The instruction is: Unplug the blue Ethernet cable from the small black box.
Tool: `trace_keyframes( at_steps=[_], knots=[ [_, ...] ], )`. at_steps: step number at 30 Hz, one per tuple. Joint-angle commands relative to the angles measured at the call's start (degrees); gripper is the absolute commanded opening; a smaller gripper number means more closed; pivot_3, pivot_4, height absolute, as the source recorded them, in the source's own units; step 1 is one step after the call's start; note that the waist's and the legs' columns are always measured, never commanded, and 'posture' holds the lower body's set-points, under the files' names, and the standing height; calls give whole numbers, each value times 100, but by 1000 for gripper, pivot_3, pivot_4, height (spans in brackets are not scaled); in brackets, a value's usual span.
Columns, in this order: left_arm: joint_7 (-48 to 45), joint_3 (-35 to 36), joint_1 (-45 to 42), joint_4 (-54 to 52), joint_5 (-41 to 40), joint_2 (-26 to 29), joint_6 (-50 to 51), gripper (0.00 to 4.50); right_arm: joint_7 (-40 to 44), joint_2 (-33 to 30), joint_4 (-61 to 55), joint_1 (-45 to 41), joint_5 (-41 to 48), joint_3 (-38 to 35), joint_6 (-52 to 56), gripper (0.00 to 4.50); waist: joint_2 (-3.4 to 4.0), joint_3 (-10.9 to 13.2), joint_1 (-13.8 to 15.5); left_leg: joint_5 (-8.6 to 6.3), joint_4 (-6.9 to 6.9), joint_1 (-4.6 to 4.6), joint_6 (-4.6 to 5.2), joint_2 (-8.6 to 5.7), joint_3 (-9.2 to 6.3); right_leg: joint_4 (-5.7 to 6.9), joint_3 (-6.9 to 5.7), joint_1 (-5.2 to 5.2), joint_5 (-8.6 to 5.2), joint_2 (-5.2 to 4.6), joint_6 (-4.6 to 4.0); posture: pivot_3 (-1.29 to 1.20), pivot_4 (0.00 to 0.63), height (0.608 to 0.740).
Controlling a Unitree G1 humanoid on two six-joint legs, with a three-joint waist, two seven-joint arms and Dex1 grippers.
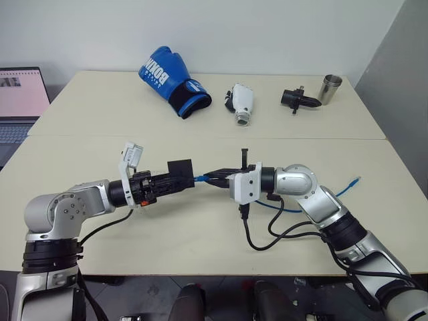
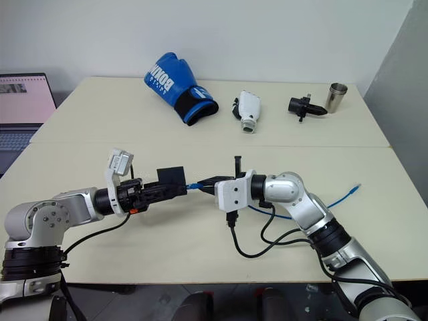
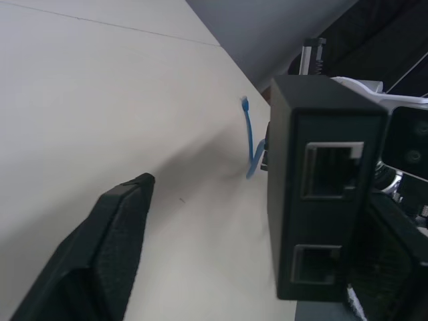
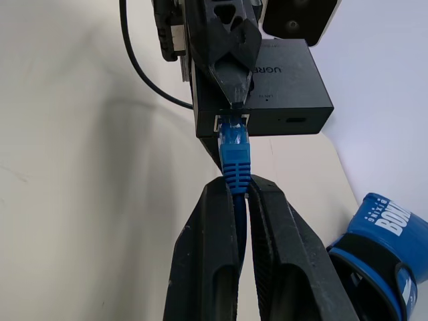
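Above the middle of a pale cream table (image 1: 200,234), two robot arms meet nose to nose. The left gripper (image 1: 175,179) reaches in from the left and has a small matte-black box (image 1: 180,168) between its open black fingers, lifted clear of the tabletop. Its jaws stand fairly wide around the box, and they are not clamped on it. The right gripper (image 4: 242,200) comes from the opposite side, its two fingers clenched on a thin bright-blue Ethernet cable (image 4: 235,155) just behind the plug. The right wrist view shows the detail the head views cannot — the cable's blue boot and clear plug sit at the port on the box's edge, with one left finger standing clear of the box directly above. From there the cord runs back under the right arm and trails across the table, its free end (image 1: 358,179) lying near the right edge. The left wrist view shows another face of the box with two square sockets, one above the other, and the far blue end on the table beyond. Along the back sit a blue boxing glove (image 1: 170,79), a white gadget (image 1: 241,103), a black cone-nosed gadget (image 1: 297,99) and a metal cup (image 1: 330,88).
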Motion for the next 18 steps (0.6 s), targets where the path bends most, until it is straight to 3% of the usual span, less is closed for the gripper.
trace_keyframes(
  at_steps=[1,12,18],
  knots=[
    [40,205,-122,-3,-194,20,73,3050,0,60,-246,-121,16,-179,-220,2,0,0,0,0,0,0,0,0,0,0,0,0,0,0,0,0,150,740],
    [88,309,-179,70,-601,103,407,838,-258,183,-148,-112,-13,-377,-747,2,0,0,5,0,1,0,-1,-1,-1,0,0,2,0,0,0,0,150,740],
    [113,294,-240,63,-684,124,478,812,-396,277,8,-144,50,-545,-1101,1,0,0,5,1,1,2,-1,0,-1,0,0,3,0,0,0,0,150,740]
  ],
)
